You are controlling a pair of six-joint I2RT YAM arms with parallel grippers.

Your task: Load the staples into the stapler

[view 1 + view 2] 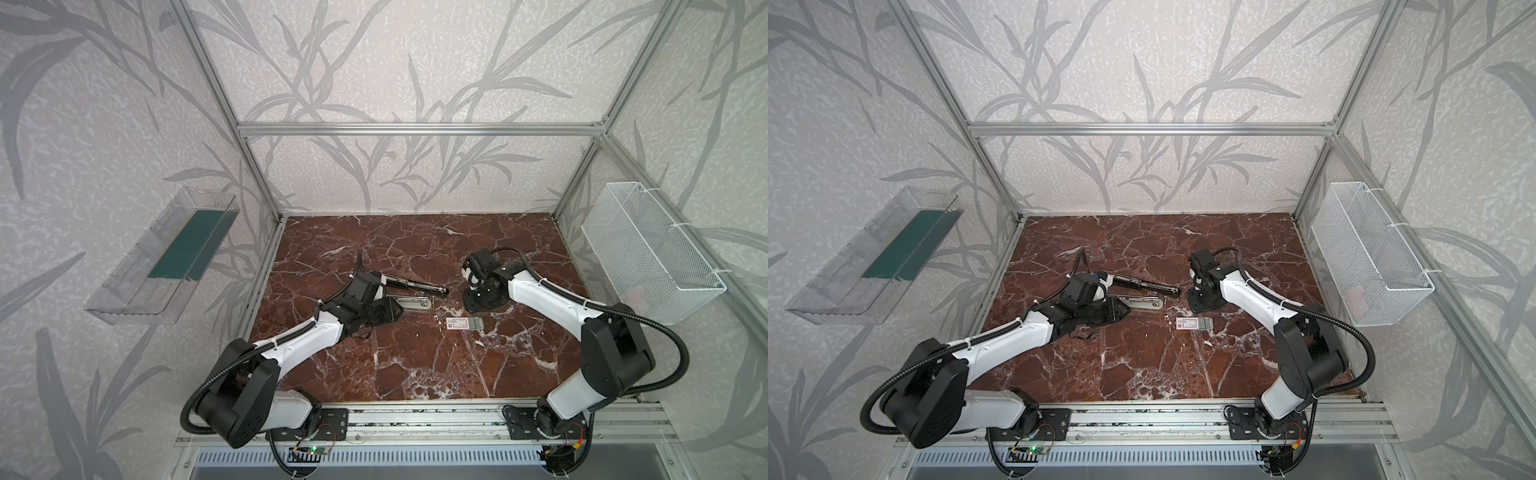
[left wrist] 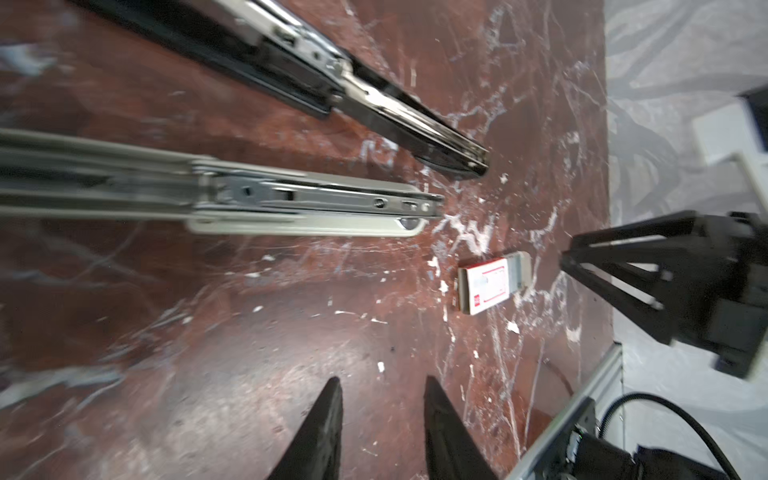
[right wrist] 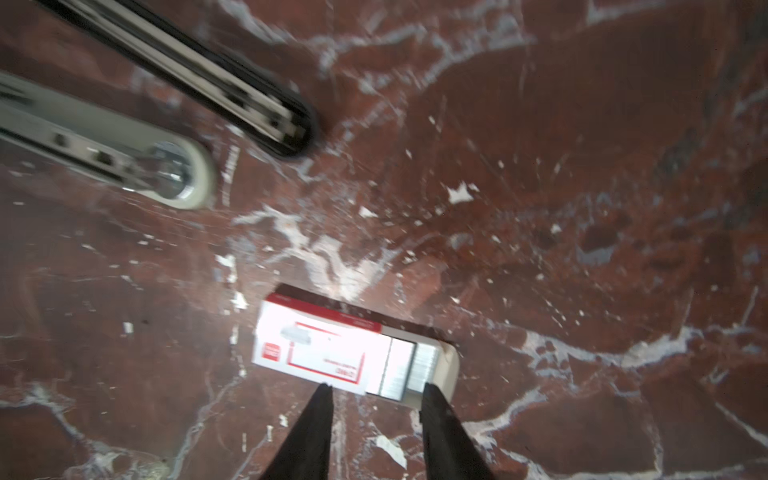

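The black stapler [image 1: 415, 286] [image 1: 1142, 286] lies opened out flat on the marble table, its silver rail [image 2: 374, 95] [image 3: 249, 108] showing. The staples [image 3: 409, 370] sit in the pulled-out tray of the white and red box [image 1: 459, 324] [image 1: 1187, 324] [image 2: 486, 286] [image 3: 324, 345]. My right gripper [image 3: 376, 392] [image 1: 473, 305] [image 1: 1196, 305] hovers open just short of the box's open end, with nothing between its fingers. My left gripper [image 2: 380, 386] [image 1: 400, 310] [image 1: 1124, 314] is open and empty, low over bare table beside the staplers.
A beige-grey stapler [image 1: 409, 304] [image 1: 1140, 304] [image 2: 311, 203] [image 3: 178, 174] lies opened next to the black one, on its near side. A clear tray [image 1: 166, 257] hangs on the left wall and a white wire basket [image 1: 652, 253] on the right wall.
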